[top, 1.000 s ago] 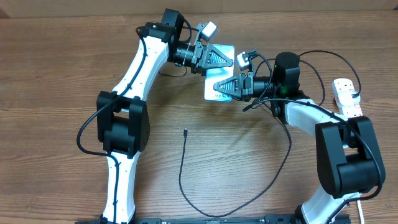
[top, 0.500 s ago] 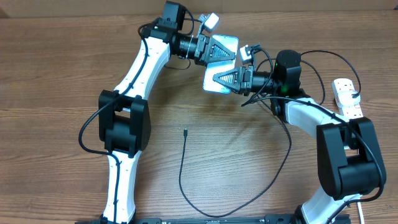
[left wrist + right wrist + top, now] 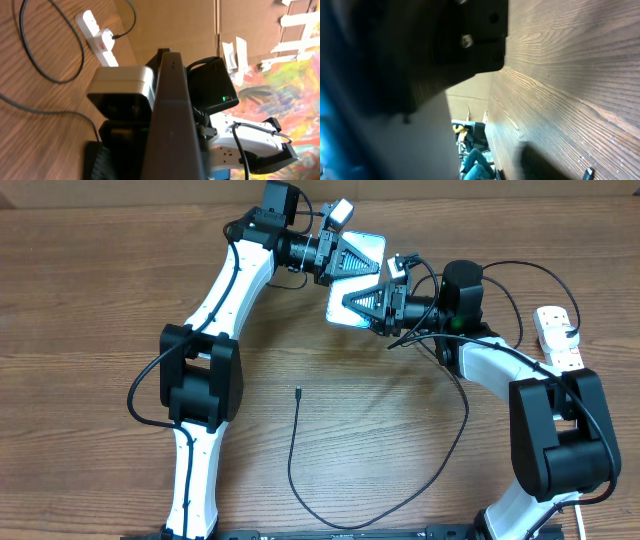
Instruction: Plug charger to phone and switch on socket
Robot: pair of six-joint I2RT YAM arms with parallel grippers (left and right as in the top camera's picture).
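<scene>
Phone (image 3: 372, 244): clamped in left gripper (image 3: 368, 264) jaws, raised off surface, likely presenting port.
Right gripper (image 3: 352, 302): at phone; whether its jaws grip cannot be told.

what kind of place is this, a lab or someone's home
Probably a robotics lab or makeshift test space, though not certain: a wood-grain table top, a brown cardboard backdrop patched with pale tape strips, and a bright painted mural beside it.
</scene>
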